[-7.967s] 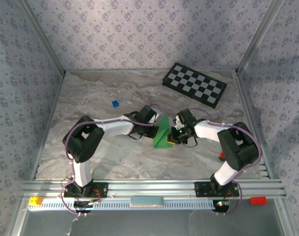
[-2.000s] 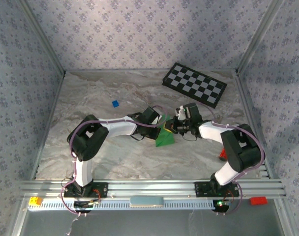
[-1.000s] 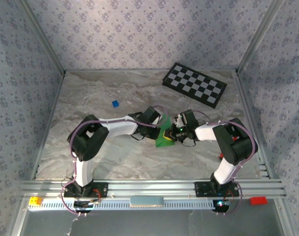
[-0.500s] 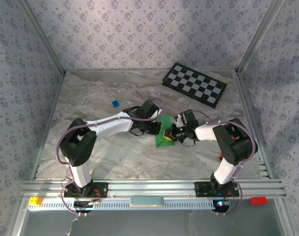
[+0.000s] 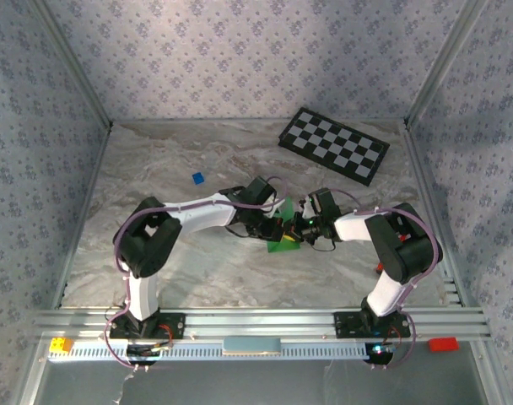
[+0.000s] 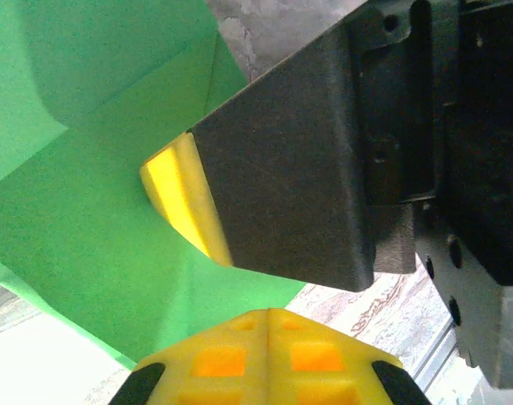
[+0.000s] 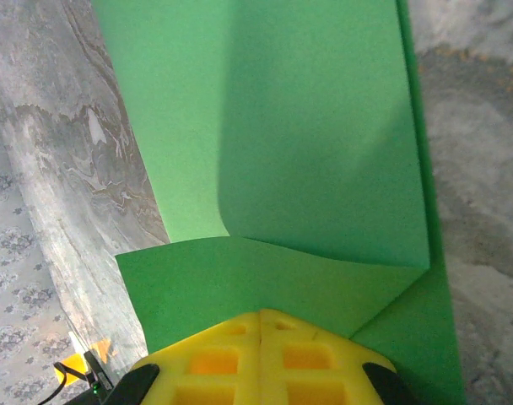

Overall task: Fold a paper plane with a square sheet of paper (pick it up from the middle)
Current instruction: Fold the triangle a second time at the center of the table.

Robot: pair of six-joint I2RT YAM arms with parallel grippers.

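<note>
In 0.5 s the left gripper (image 6: 267, 337) swung back onto the square sheet of paper (image 7: 307, 126), closed. Right gripper (image 7: 261, 337) pinches it; thin & floppy, so we'd grip at creases.

paper (image 5: 280, 244) mid-table, checkerboard (image 5: 333, 145) behind right, block (image 5: 197, 178) behind left

From above, the left gripper (image 5: 277, 229) and right gripper (image 5: 298, 228) cover most of the paper (image 5: 279, 245); I can't read its folds. Both wrist views cut it off at the top.
</note>
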